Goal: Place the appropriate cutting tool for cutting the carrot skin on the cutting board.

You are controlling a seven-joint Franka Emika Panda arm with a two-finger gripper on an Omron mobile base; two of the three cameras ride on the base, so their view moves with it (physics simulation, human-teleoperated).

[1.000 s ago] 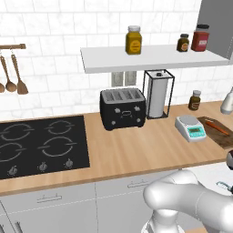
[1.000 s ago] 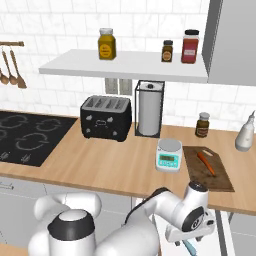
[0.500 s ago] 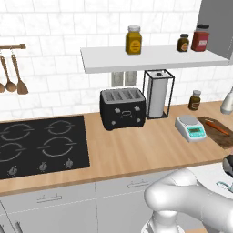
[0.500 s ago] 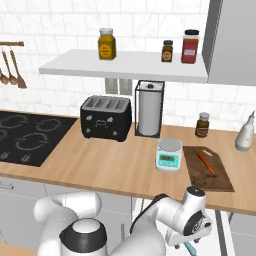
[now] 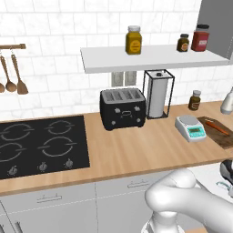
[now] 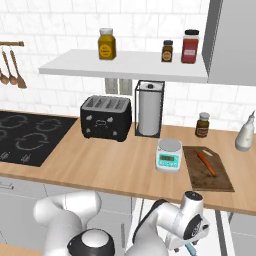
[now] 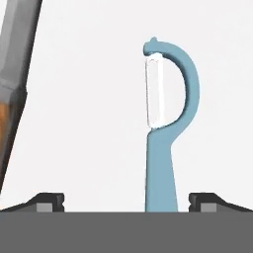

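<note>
Gripper [image 7: 126,200] has sunk lower below the bench [image 6: 120,170], jaws wide, straddling the peeler [image 7: 165,123] handle on the white surface without gripping it. Closing looks next; the cutting board [image 6: 207,175], with the carrot [image 6: 206,162], waits above.

The wooden countertop [image 6: 115,172] carries a toaster [image 6: 106,118], kitchen scale [image 6: 168,155] and cutting board [image 6: 207,170].

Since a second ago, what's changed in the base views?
The arm sank slightly: in the right base view its wrist is still at the lower right, below the counter edge, and the pincer now sits open astride the peeler's handle, not closed. Unmoved: cutting board with the carrot on it, kitchen scale, toaster, paper towel roll.
</note>
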